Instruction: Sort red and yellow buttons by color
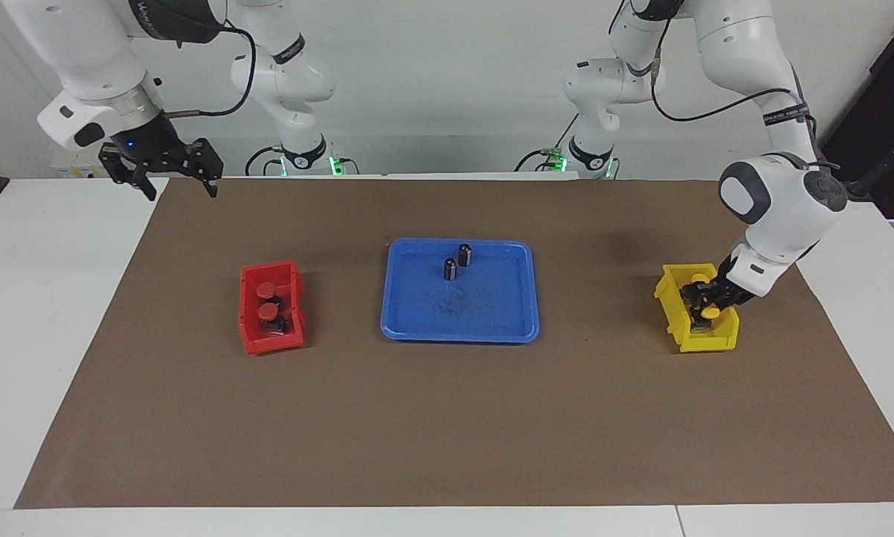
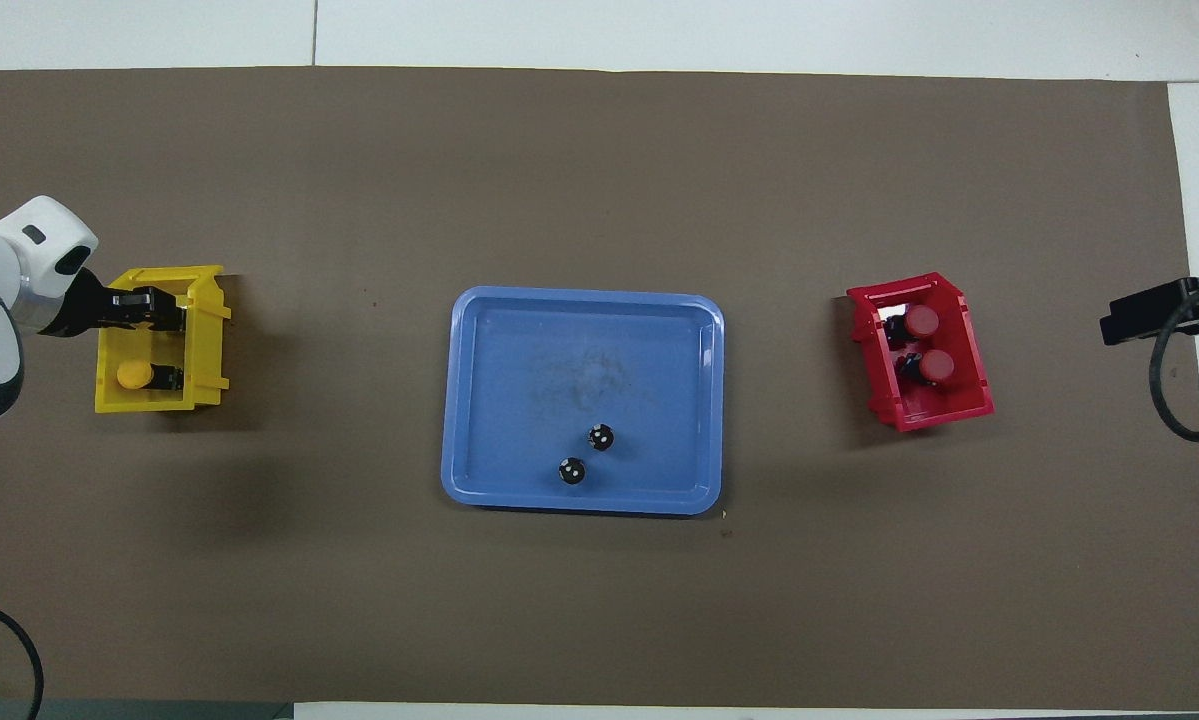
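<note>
Fingers of the left gripper [image 1: 704, 298] are lowered into the yellow bin [image 1: 721, 339]; whether a yellow button [image 2: 135, 375] is clasped cannot be told. Right gripper [image 1: 165, 168], fingers spread, waits raised over the table edge. Two red buttons [image 1: 268, 300], flat round caps, are lodged in the red bin [image 1: 250, 328]. Capless dark cylinders [image 1: 458, 261] are left upright in the glossy blue tray [image 1: 458, 328].

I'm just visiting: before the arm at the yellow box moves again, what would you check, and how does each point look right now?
1. Both red buttons in the red bin: ok.
2. One yellow button lying in the yellow bin: ok.
3. Second yellow button at the left gripper, inside that bin: ok.
4. Button released by it: cannot tell.
5. Blue tray holds only two dark cylinders: ok.
6. Right gripper waits raised, open, over the mat's corner: ok.
</note>
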